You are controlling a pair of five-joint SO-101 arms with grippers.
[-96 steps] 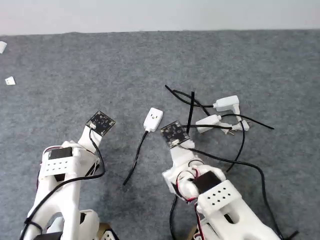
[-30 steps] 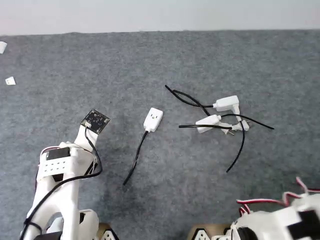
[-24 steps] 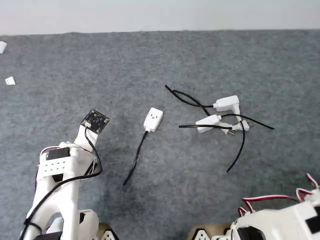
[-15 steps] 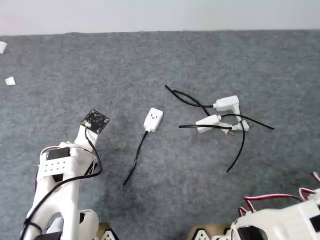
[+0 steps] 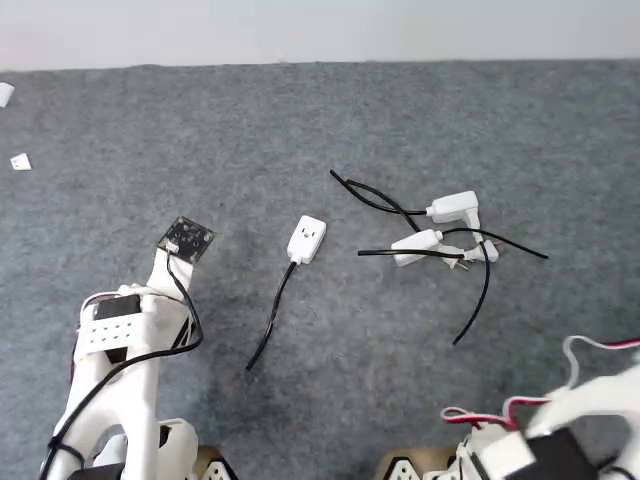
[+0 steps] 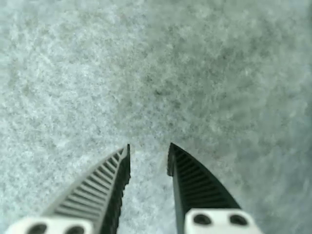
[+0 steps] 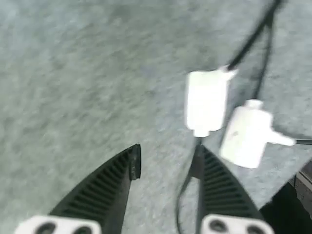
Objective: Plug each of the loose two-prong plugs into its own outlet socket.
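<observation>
A white outlet socket (image 5: pixel 306 239) lies on the grey carpet near the middle, its black cord (image 5: pixel 268 320) trailing toward the front. To its right two white plug pieces (image 5: pixel 455 208) (image 5: pixel 418 246) lie close together among tangled black cords (image 5: pixel 480 290). In the right wrist view two other white pieces (image 7: pixel 207 102) (image 7: pixel 246 134) lie just beyond my right gripper (image 7: pixel 165 158), which is open and holds nothing. My left gripper (image 6: pixel 148 153) is open over bare carpet. The left arm (image 5: pixel 125 330) stands at the front left, the right arm (image 5: pixel 560 440) at the front right edge.
Two small white scraps (image 5: pixel 20 161) (image 5: pixel 5 93) lie at the far left. The carpet ends at a pale wall (image 5: pixel 320 30) along the back. Loose cord ends (image 5: pixel 345 185) reach out left of the plug pieces.
The right arm has pulled back from beside the socket to the front right edge and keeps shifting there. The left wrist has edged slightly left. Socket and plugs have not moved.
</observation>
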